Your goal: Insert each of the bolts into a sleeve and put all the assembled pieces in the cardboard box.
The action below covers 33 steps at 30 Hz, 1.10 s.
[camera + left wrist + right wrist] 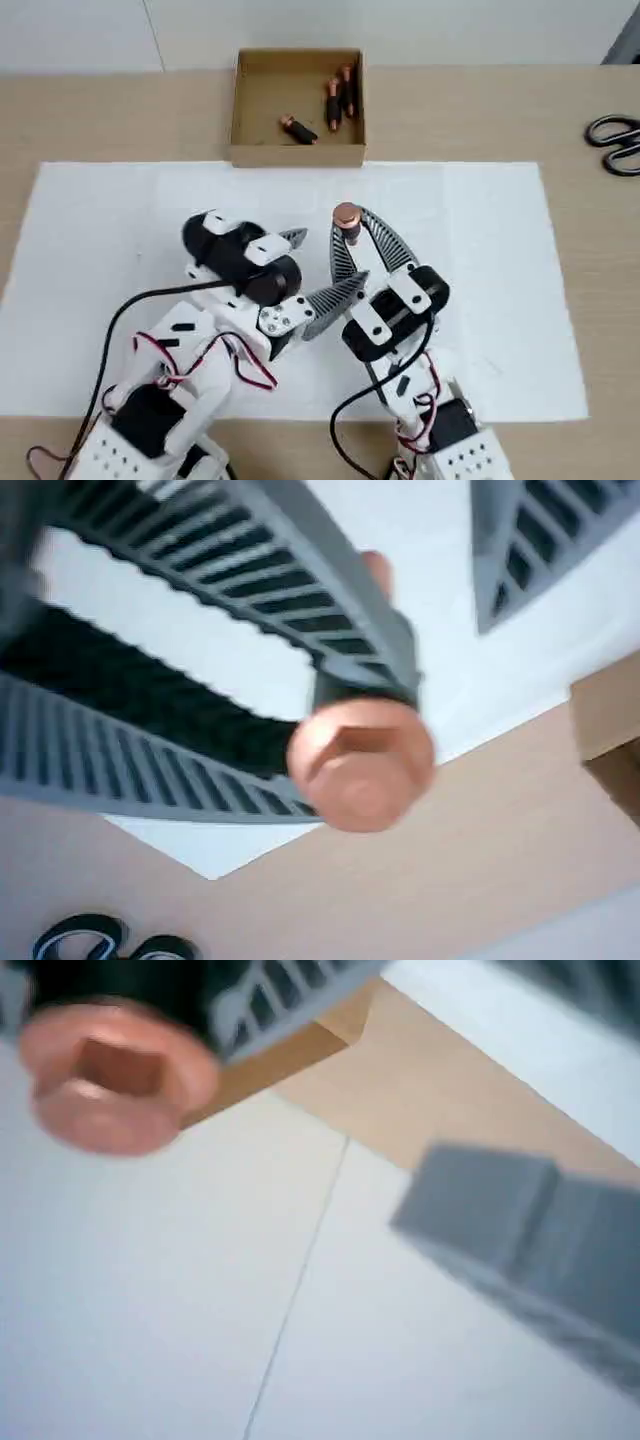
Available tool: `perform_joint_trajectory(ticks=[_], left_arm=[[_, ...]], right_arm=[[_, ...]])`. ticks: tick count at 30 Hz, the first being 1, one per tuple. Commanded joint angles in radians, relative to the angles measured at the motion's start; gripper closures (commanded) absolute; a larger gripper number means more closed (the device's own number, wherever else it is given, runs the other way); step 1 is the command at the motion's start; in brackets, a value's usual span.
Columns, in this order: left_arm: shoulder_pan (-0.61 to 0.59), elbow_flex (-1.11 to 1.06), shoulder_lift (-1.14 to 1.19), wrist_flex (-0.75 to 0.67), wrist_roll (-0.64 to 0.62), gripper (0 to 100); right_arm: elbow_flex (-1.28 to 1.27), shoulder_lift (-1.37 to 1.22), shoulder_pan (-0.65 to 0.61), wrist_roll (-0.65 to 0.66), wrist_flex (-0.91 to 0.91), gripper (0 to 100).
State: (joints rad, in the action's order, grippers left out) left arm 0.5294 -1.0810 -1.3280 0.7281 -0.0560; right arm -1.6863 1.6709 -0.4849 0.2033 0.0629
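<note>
My right gripper (347, 230) is shut on a copper bolt (346, 214) that sits in a black sleeve, held upright above the white sheet, in front of the cardboard box (297, 155). My left gripper (325, 262) stands open just left of it, with one finger on each side of the right gripper's near finger. The left wrist view has the bolt's head (360, 765) close up, pinched between the right arm's ribbed fingers (250, 560). The bolt's head (110, 1075) looks large in the right wrist view. Three assembled pieces (334, 103) lie in the box.
The white paper sheet (120, 230) covers the middle of the wooden table. Black-handled scissors (615, 143) lie at the far right edge, also seen as scissors (100, 942) in the left wrist view. A grey fingertip (500, 1230) hangs near the bolt.
</note>
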Motion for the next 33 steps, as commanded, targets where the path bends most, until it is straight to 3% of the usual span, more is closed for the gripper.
perform_joint_trajectory(ticks=[1,10,14,17,24,30,33], left_arm=[[-0.097,0.067,-0.005,0.011,0.009,68],[-0.477,0.09,-0.006,0.13,0.005,69],[-0.603,0.087,-0.057,0.13,0.008,84],[-0.612,0.081,-0.157,0.133,0.008,100],[-0.609,0.021,-0.333,0.236,0.009,99],[-0.609,-0.047,-0.456,0.247,0.005,99],[-0.609,-0.067,-0.488,0.247,0.005,99]], right_arm=[[0.0,0.015,0.002,0.005,0.007,99.4],[0.002,0.016,0.064,0.057,0.008,99.4],[0.02,0.016,0.067,0.055,0.008,99.4],[0.094,0.012,0.101,0.052,0.008,99.4],[0.325,-0.125,0.262,0.052,-0.002,99.5],[0.663,-0.536,0.291,0.052,-0.018,99.5],[0.853,-0.788,0.286,0.052,-0.137,99.5]])
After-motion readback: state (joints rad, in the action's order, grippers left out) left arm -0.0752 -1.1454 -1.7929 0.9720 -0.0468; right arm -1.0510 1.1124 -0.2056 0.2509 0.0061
